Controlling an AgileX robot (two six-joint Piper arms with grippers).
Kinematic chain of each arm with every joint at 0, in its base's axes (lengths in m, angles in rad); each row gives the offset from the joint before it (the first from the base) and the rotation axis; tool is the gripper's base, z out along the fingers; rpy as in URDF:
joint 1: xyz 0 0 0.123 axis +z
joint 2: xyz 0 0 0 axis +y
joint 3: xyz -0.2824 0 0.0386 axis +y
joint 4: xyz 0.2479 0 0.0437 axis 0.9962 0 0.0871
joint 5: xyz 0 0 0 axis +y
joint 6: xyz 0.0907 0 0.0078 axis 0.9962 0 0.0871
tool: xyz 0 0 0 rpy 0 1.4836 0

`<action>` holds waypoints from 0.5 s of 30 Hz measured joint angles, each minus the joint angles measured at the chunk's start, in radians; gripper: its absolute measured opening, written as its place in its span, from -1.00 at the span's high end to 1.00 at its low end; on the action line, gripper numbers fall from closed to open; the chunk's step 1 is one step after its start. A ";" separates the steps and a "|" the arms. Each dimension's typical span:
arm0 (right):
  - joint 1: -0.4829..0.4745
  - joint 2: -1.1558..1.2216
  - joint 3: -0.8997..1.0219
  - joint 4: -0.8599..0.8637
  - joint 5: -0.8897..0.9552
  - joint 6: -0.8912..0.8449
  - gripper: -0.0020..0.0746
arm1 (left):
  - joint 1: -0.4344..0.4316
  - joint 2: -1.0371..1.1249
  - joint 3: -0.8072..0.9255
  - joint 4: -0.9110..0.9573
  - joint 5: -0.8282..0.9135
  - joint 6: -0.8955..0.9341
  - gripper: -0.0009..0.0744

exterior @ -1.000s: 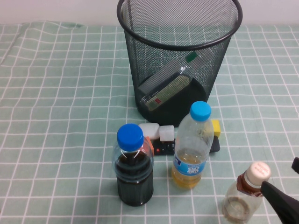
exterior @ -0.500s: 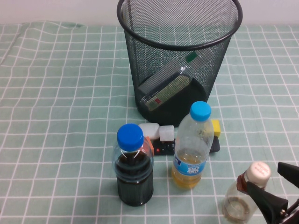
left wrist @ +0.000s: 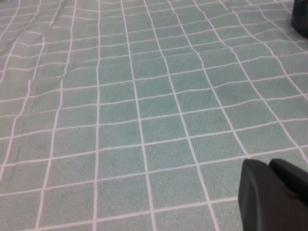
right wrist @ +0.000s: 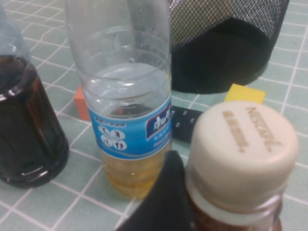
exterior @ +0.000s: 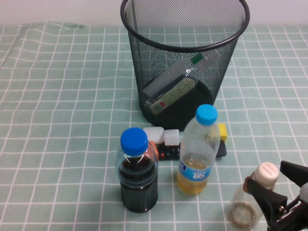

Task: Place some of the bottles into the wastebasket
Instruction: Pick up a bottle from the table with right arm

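Observation:
The black wire-mesh wastebasket [exterior: 144, 57] stands at the back centre. Flat packages, one with a green patch, lie slanted inside it. The small bottle with the cream cap [exterior: 267, 172] stands at the near right, also in the right wrist view [right wrist: 243, 144]. My right gripper [exterior: 275, 182] is open with one finger on each side of that bottle's neck. One finger [right wrist: 166, 192] lies against the neck; the other is out of the wrist view. My left gripper [left wrist: 274, 197] is shut and empty over bare cloth, out of the high view.
A blue-capped bottle of dark liquid [exterior: 138, 173] and a blue-capped bottle of yellow liquid [exterior: 198, 151] stand in front of the basket. Behind them lie a black remote [exterior: 168, 152], white blocks [exterior: 163, 134], a yellow block [exterior: 222, 132] and an orange block [exterior: 152, 146]. The table has a green checked cloth [exterior: 57, 120].
My right gripper has moved in from the near right and now straddles the small bottle's neck. The bottle's cap has shifted slightly. Nothing else has moved.

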 joint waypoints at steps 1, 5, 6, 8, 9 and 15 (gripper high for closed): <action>0.000 0.005 0.000 -0.004 -0.004 0.003 -0.56 | 0.000 0.000 0.000 0.000 0.000 0.000 0.98; 0.000 0.017 -0.002 -0.034 -0.013 0.019 -0.56 | 0.000 0.000 0.000 0.000 0.000 0.000 0.98; 0.001 0.022 -0.002 -0.038 -0.013 0.025 -0.56 | 0.000 0.000 0.000 0.000 0.000 0.000 0.98; 0.001 0.030 -0.002 -0.046 -0.017 0.034 -0.56 | 0.000 0.000 0.000 0.000 0.000 0.000 0.98; 0.001 0.035 -0.004 -0.049 -0.020 0.038 -0.56 | 0.000 0.000 0.000 0.000 0.000 0.000 0.98; 0.001 0.037 -0.015 -0.075 -0.028 0.040 -0.56 | 0.000 0.000 0.000 0.000 0.000 0.000 0.98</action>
